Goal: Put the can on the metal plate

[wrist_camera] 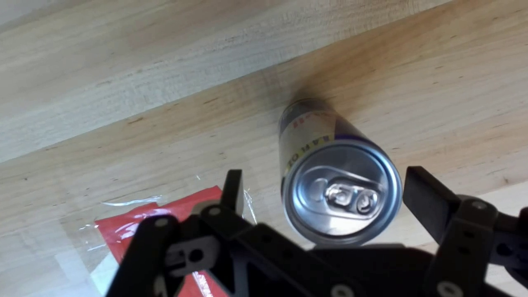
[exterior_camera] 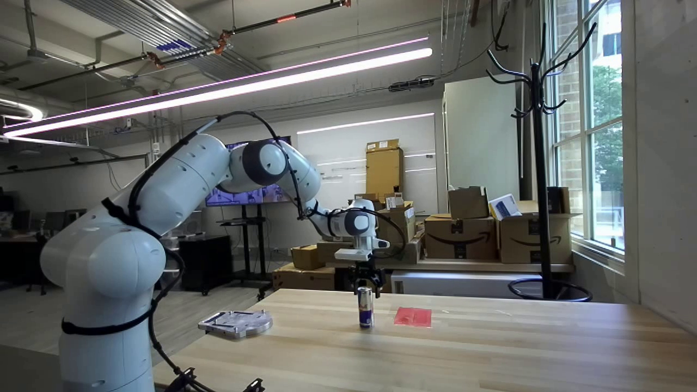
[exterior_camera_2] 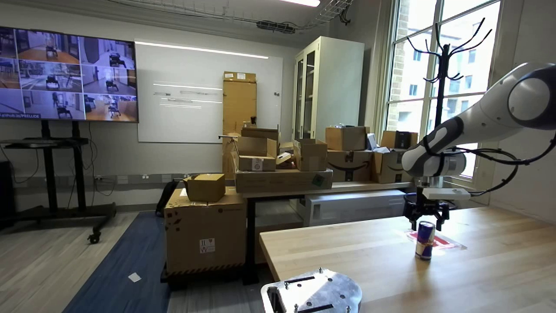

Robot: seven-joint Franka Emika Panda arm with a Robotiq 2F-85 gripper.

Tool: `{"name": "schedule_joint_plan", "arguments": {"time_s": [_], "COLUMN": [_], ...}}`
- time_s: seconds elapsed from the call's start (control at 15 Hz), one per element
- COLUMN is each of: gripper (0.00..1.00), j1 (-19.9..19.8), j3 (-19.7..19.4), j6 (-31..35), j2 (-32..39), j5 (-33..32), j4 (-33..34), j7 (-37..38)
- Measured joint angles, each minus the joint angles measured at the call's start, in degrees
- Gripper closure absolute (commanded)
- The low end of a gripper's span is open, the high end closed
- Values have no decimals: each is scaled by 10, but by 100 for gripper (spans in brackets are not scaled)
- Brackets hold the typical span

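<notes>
1. Standing upright, the slim can (exterior_camera: 365, 311) is on the pale wooden bench (exterior_camera: 517, 348), its long axis vertical, its silver lid (wrist_camera: 313, 212) with the pull tab (wrist_camera: 352, 199) facing up.
2. Straight above it hangs my black tool (exterior_camera_2: 426, 226), pointing down along that same axis, its two fingers (wrist_camera: 431, 204) spread apart and nothing gripped.
3. In the wrist view, the lid appears between the fingers but off centre: just beside the finger at the right of that view, with a clear gap on the left. Whether the nearer finger touches, I cannot tell.
4. In both exterior views my fingertips show at about the height of the can's top; how far they reach past its rim is unclear.
5. Near the can lies a flat red packet (exterior_camera: 413, 317).
6. Well apart, to the can's left in both exterior views, is the silvery metal plate (exterior_camera: 235, 323), by the bench's edge.
7. My judgement: centre, lower a little, then close around the can's sides before lifting.
</notes>
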Motion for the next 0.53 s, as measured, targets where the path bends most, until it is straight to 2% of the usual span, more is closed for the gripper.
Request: {"name": "schedule_joint_plan", "arguments": {"time_s": [0.13, 0.2, 0.27, 0.53], "gripper": [0, 10, 28, 58], "j1": [-1, -2, -3, -7], "j3": [0, 1, 1, 3], "j6": [0, 0, 0, 0], "j2": [3, 4, 4, 7], "j5": [0, 0, 0, 0], "j4": [1, 2, 2, 5], "j7": [0, 0, 0, 0]}}
